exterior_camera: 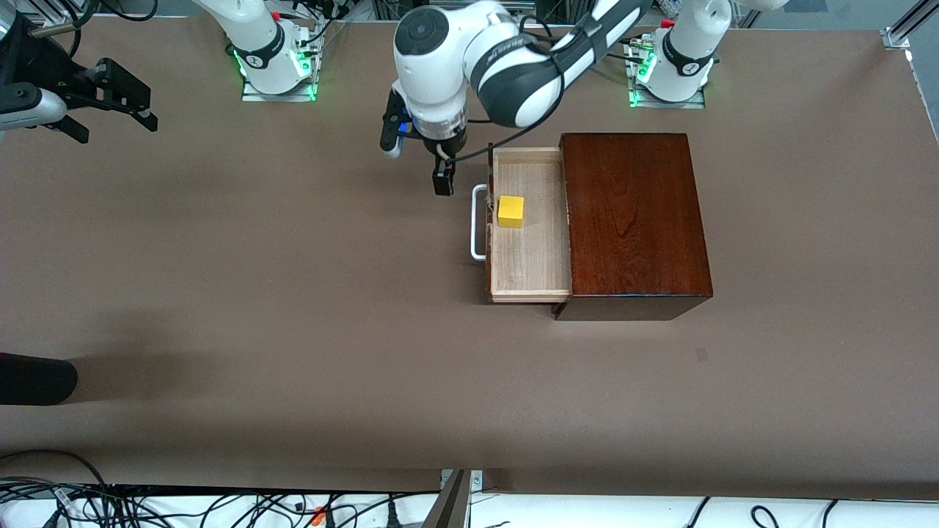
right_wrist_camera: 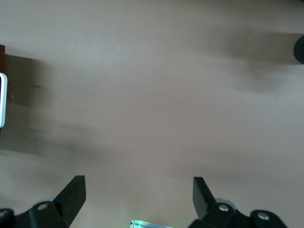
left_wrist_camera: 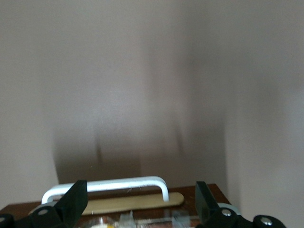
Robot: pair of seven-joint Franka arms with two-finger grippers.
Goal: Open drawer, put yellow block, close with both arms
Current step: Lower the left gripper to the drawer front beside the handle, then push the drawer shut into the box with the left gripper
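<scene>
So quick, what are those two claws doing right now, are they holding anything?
Left gripper: jaws open, holding nothing, over the drawer's white handle.
Right gripper: jaws open, empty, waiting up over the right arm's end of the table.

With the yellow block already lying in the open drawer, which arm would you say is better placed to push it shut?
Probably the left: its hand hangs open by the drawer's white handle, while the right hand waits open at the right arm's end of the table.

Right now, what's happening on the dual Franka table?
The drawer is pulled out of the wooden box, and the yellow block already lies inside it. The left tool hangs open over the table by the white handle, holding nothing. The right tool waits, open, at its own end.
</scene>
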